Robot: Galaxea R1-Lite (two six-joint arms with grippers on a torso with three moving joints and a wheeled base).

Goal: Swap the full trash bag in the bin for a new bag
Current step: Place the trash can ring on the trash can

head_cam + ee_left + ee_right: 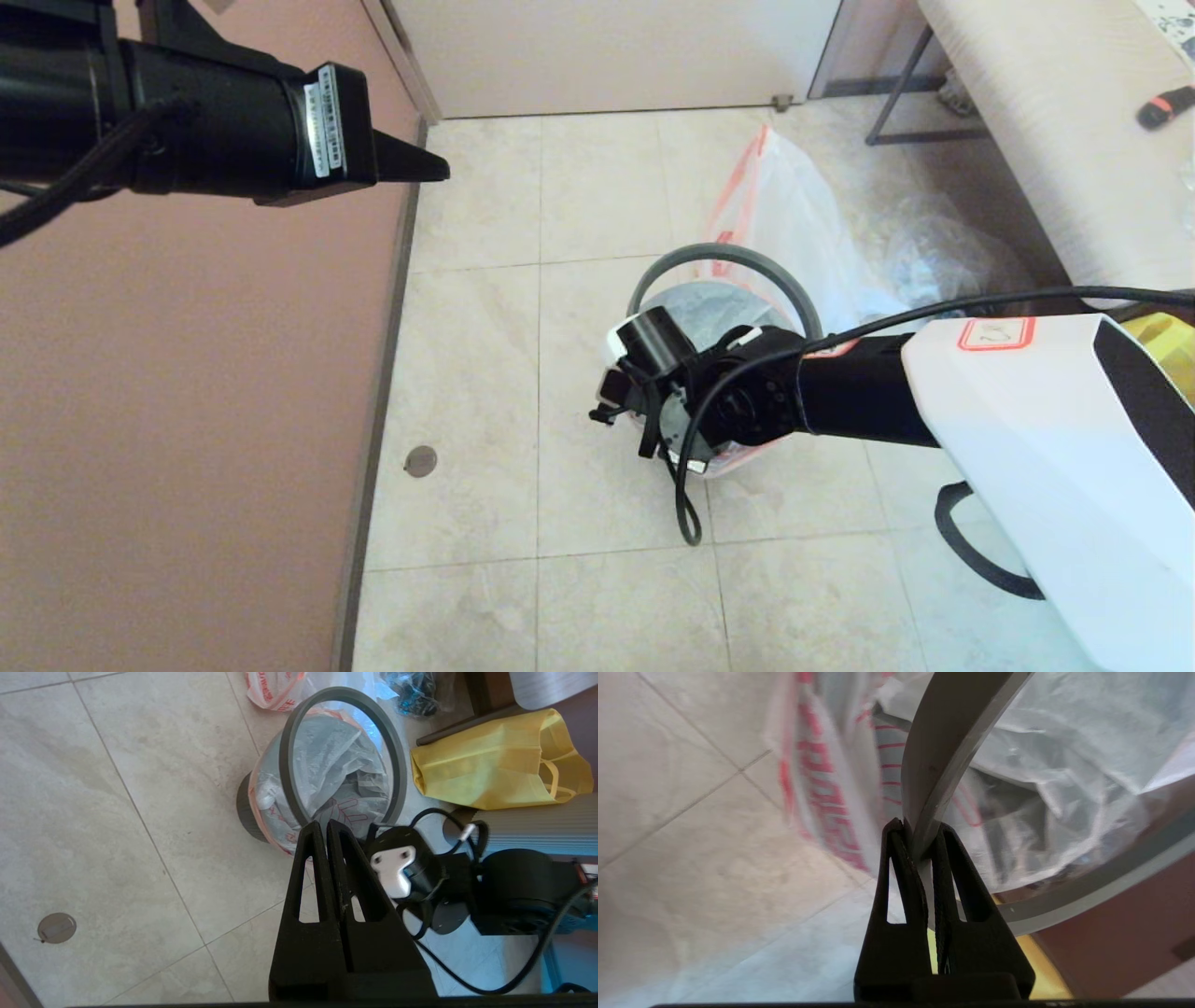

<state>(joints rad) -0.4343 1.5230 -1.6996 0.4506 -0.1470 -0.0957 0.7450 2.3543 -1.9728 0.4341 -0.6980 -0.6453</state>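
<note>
Ring is pinched edge-on in the right gripper, tilted over the bin with its thin bag just ahead; it looks stiff and light, while the left gripper hangs clenched, empty.

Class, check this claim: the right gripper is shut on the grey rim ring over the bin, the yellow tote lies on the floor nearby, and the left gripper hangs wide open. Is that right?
Not quite. The left gripper is shut, fingers pressed together, as the left wrist view shows. The rest holds: the right gripper is shut on the rim ring over the bin, with the yellow tote nearby.
</note>
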